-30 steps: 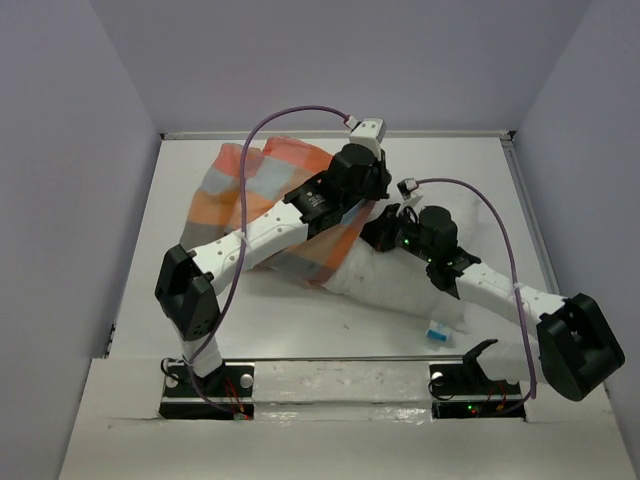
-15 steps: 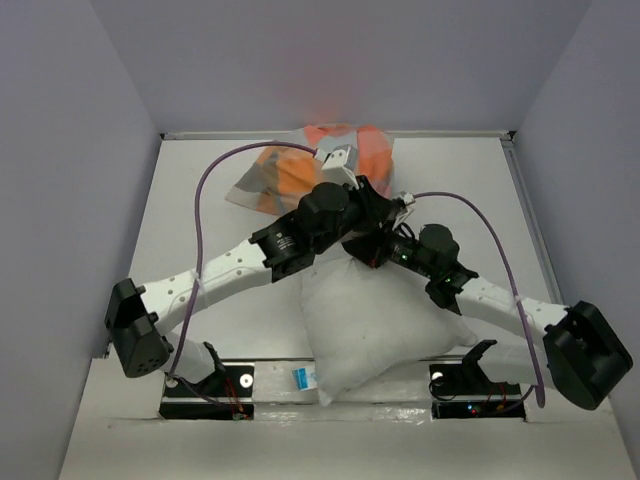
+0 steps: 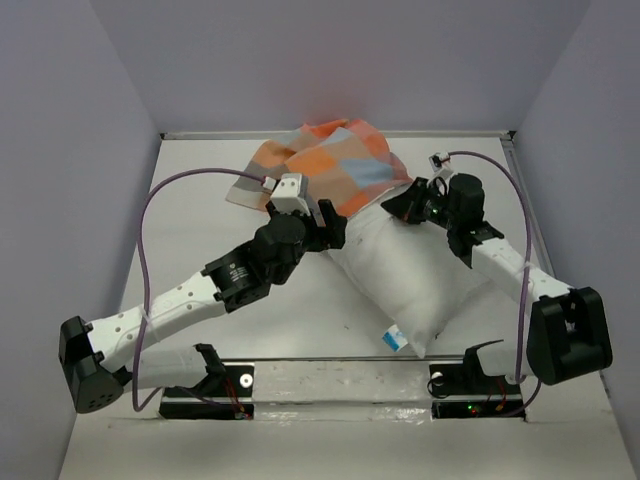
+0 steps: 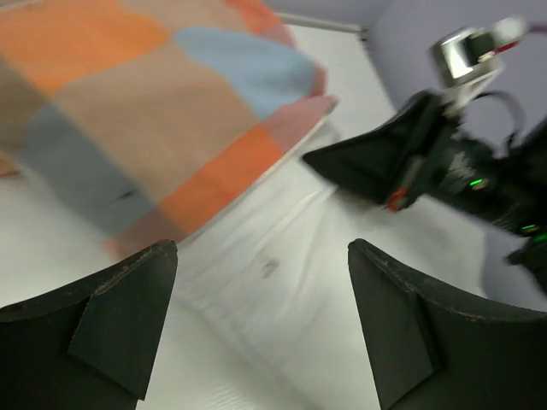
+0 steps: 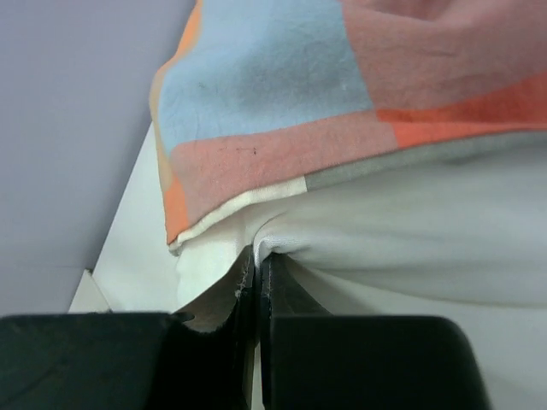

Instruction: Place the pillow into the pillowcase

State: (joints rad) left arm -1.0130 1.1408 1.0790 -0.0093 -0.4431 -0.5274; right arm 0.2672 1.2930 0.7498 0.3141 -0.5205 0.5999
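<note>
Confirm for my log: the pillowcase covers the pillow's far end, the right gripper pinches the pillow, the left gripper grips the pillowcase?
Not quite: the left gripper is open and grips nothing, per the left wrist view. The rest stands.

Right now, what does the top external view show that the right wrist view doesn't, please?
Top external only: the open left gripper beside the pillow, and the blue-and-white tag at its near end. Right wrist only: the right gripper shut on a fold of pillow fabric. Both: the checked pillowcase over the pillow's far end.
</note>
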